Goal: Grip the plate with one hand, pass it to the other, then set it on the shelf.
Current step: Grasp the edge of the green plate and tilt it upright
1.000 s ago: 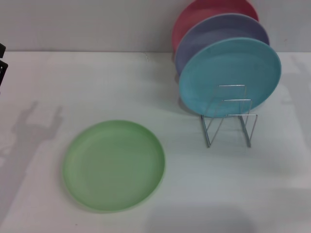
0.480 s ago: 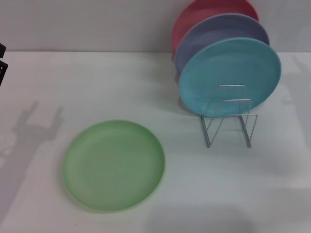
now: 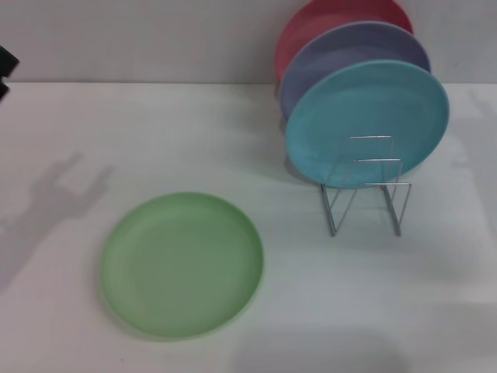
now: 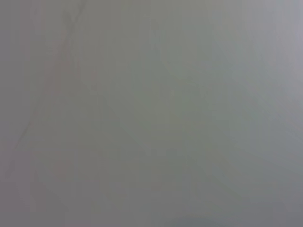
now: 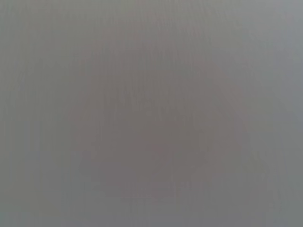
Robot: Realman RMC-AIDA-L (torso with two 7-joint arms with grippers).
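Left arm (image 3: 5, 68), barely visible at far-left edge, has drifted up vs. a sec ago; fingers' state: can't tell. Green plate (image 3: 182, 265) lies flat on worktop (image 3: 155, 132), ungrasped, well apart from rack (image 3: 365, 190). Pickup not begun.

From my remote station I see a plain white surface (image 3: 233, 140) meeting a pale wall at the back. The light-green plate (image 3: 182, 265) lies flat on it at front left, rim up. The silver wire rack (image 3: 365, 186) stands on it at right, well apart from that plate, holding a turquoise plate (image 3: 366, 123), a lavender plate (image 3: 342, 54) and a red plate (image 3: 326, 19) upright.
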